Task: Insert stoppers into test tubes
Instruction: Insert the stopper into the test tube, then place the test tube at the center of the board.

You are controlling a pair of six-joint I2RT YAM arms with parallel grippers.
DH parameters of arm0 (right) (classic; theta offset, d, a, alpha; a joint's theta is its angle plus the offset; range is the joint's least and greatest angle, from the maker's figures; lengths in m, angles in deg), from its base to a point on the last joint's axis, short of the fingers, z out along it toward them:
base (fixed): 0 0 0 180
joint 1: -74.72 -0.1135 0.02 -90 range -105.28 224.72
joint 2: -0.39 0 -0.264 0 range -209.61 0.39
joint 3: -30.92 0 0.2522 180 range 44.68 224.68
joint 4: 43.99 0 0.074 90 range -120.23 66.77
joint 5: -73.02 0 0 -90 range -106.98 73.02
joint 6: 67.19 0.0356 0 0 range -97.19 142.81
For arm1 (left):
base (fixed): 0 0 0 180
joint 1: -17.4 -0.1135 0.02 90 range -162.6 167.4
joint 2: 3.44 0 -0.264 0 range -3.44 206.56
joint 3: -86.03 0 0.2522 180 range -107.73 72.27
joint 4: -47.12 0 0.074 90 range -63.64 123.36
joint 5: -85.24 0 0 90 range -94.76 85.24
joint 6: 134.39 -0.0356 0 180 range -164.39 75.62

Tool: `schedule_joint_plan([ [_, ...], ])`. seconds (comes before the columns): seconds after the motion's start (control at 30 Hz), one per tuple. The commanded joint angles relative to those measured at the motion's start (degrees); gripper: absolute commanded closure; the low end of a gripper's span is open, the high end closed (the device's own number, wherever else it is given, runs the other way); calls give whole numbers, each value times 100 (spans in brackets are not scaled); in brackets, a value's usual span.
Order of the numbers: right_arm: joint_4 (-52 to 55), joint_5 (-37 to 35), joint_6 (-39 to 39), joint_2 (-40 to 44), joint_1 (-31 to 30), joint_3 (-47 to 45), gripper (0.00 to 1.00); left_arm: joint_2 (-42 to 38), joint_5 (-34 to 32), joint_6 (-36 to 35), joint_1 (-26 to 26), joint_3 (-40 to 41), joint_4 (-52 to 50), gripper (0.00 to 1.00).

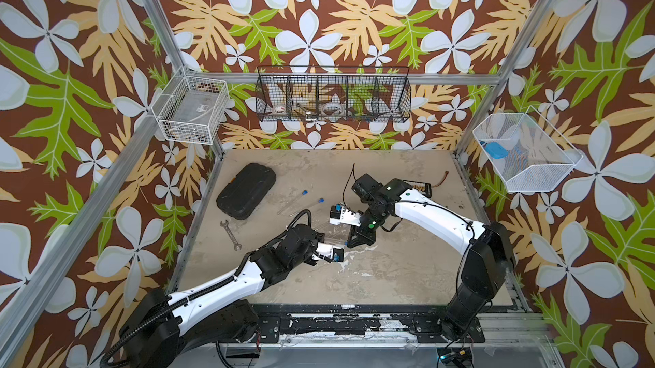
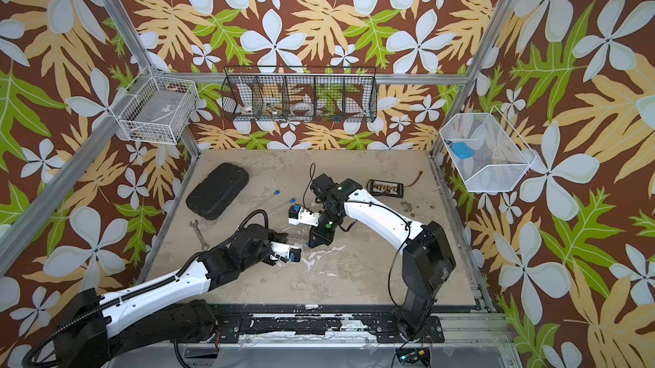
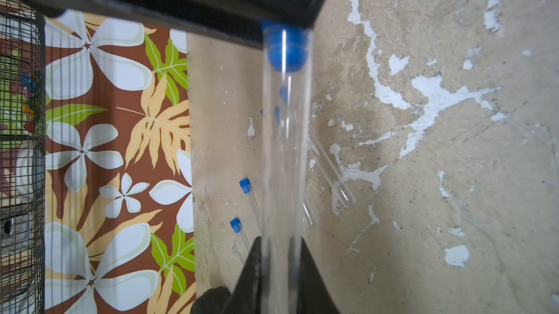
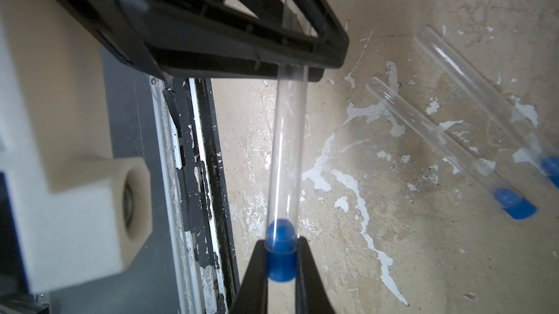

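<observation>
Right wrist view: right fingers (image 4: 256,270) pinch the stopper (image 4: 281,264) seated in the test tube (image 4: 287,146); left fingers (image 3: 249,270) clamp its slick, light, probably brittle wall, aloft right of the wrench (image 1: 230,234). Squeeze gently.

Both top views look steeply down from the front over the whole counter (image 1: 390,277). The left wrist view sits just behind the left gripper (image 3: 279,246), the right behind the right gripper (image 4: 280,249), facing each other along one shared tube (image 3: 286,146) and stopper (image 4: 281,270).
</observation>
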Motion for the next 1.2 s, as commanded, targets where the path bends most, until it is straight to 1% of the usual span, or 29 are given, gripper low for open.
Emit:
schedule_joint_plan([
  [0.0,-2500,968,375,0,45,-27,100,-85,1852,-152,154,-12,1602,100],
  [0.1,-2596,980,539,42,148,-90,99,-142,1853,-176,154,39,1624,100],
  [0.23,-2672,1164,628,72,205,-112,95,-186,1908,-211,158,85,1624,100],
  [0.3,-2662,1177,670,93,233,-140,90,-186,1878,-263,158,103,1597,100],
  [0.4,-2473,1187,620,201,364,-188,78,-154,1487,-484,157,155,1472,100],
  [0.53,-2265,1244,648,536,667,-390,64,-130,1138,-498,81,210,1281,100],
  [0.63,-2283,1308,804,877,900,-649,58,-118,1082,-359,70,213,1166,100],
  [0.67,-2333,1304,868,984,966,-755,57,-92,1074,-301,66,206,1116,100],
  [0.77,-2638,1067,1069,1478,1195,-1192,58,34,1100,15,37,75,818,100],
  [0.87,-2960,321,915,2101,1283,-1755,60,278,1236,555,-57,-182,346,100],
  [0.93,-3224,-202,887,2511,1365,-2128,60,537,1496,1042,-179,-461,-80,100],
  [1.0,-3481,-874,1124,2774,1507,-2425,60,981,1966,1627,-345,-932,-846,100],
  [1.07,-3679,-1382,1511,2876,1776,-2650,59,1388,2128,2142,-360,-1245,-1332,100],
  [1.17,-3732,-1663,1997,2863,2274,-2857,61,1781,2617,2884,-470,-1593,-1642,100],
])
